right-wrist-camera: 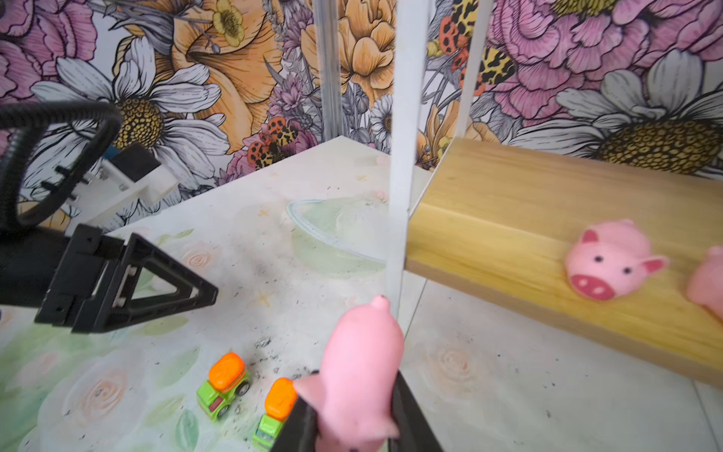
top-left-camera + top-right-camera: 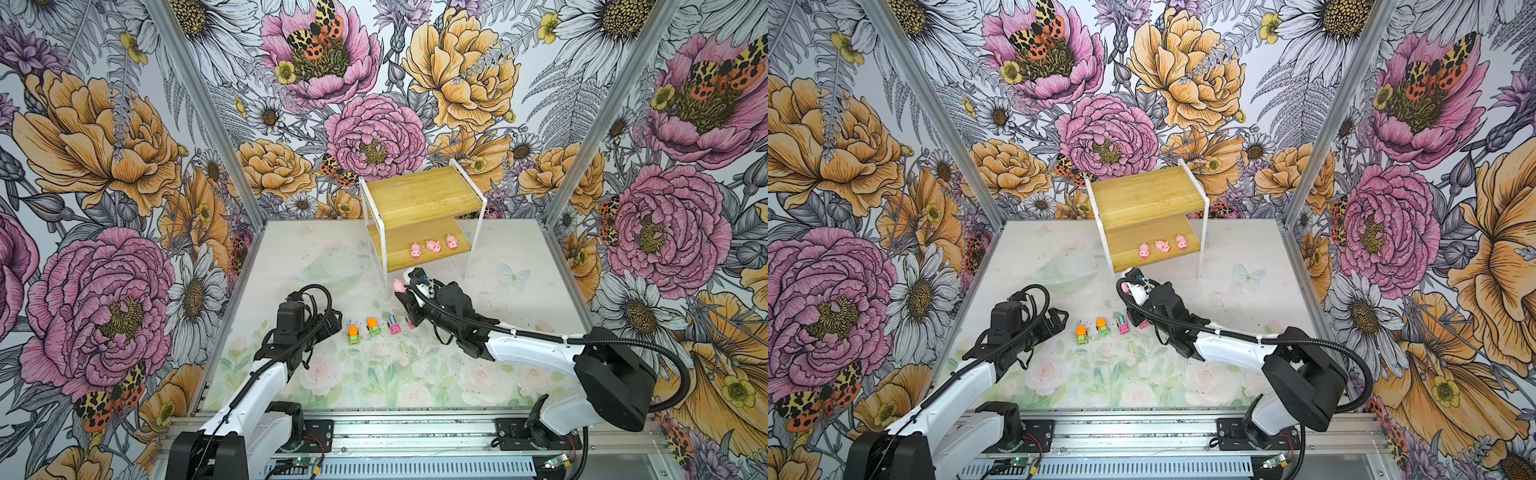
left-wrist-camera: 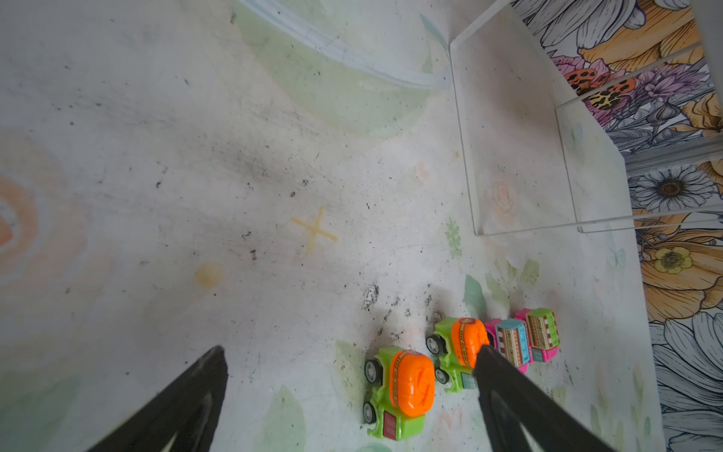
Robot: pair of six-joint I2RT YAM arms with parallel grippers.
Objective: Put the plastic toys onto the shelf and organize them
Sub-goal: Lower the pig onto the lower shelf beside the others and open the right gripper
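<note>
As three pigs (image 2: 433,246) line the shelf's (image 2: 392,243) lower board, the right tool (image 1: 352,395) grips a fourth pig (image 1: 362,364) to join them (left tool (image 3: 350,352) gapes empty beside the trucks (image 3: 407,375)).

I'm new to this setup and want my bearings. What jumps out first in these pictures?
The loud floral wallpaper fills every wall. Mid-scene, the right gripper is shut on a pink pig close to the shelf, whose lower board already carries three more pigs in a row. Four toy trucks stand lined up on the table beside the open left gripper.
</note>
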